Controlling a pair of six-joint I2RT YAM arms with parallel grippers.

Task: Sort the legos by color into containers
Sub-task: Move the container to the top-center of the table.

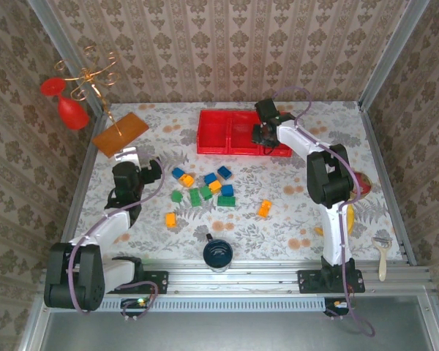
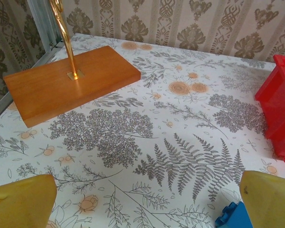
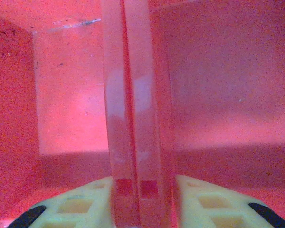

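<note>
About a dozen legos lie loose mid-table: blue ones [image 1: 178, 173], orange ones [image 1: 264, 208] and green ones [image 1: 194, 197]. The containers, a red tray [image 1: 212, 135] with three compartments, sit at the back. My right gripper [image 1: 263, 139] is down inside the tray. Its yellow fingers [image 3: 204, 204] press both sides of a red divider wall [image 3: 137, 118], gripper [image 3: 142, 190]. My left gripper [image 1: 143, 164] hovers open over bare cloth left of the pile, gripper [image 2: 147, 204]. One blue lego [image 2: 232, 216] lies by its right finger, with the tray's corner [image 2: 280, 99] beyond.
An orange wooden board [image 1: 121, 133] with a gold stand sits at the back left, board [image 2: 71, 83]. A dark blue cup [image 1: 218, 254] stands near the front edge. A banana [image 1: 347, 216] and a brush [image 1: 383, 256] lie at the right.
</note>
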